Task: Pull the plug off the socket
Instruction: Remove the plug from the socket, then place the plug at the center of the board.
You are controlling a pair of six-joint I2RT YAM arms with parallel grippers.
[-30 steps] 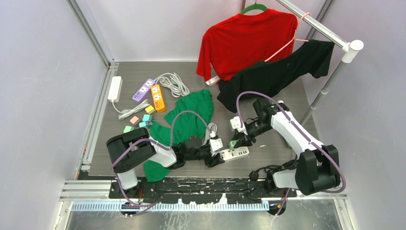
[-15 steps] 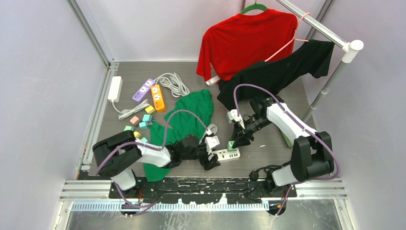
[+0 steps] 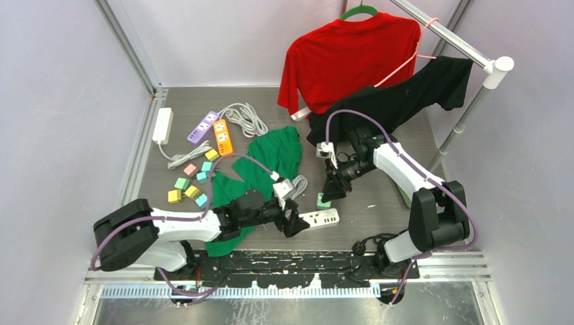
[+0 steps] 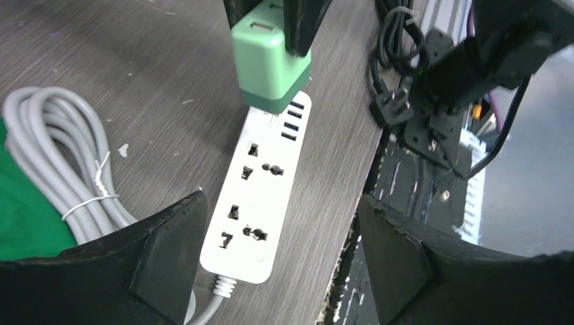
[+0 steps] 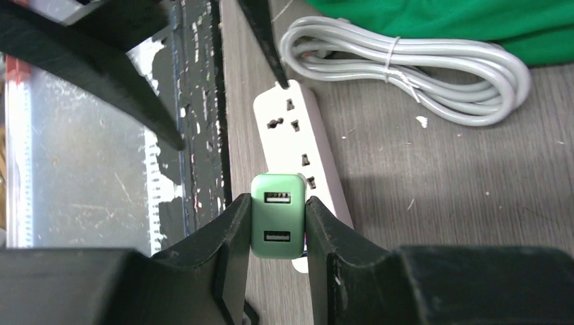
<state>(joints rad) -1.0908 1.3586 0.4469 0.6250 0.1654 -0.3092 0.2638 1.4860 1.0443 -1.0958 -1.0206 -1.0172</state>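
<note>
Two grippers | right gripper [image 5: 277,225] clamps green USB charger plug [image 5: 277,203] over white power strip [image 4: 260,196] | left gripper [image 4: 281,256] spread wide, straddling strip's left cord end

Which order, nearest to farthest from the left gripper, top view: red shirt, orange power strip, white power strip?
1. White power strip, beside the left gripper.
2. Orange power strip, back left.
3. Red shirt, hanging at back.

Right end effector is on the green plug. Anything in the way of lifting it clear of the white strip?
Nothing visible. The right end effector grips the green plug at the USB end of the white strip; the left end effector is open around its cord end; the grey cable lies alongside.
</note>
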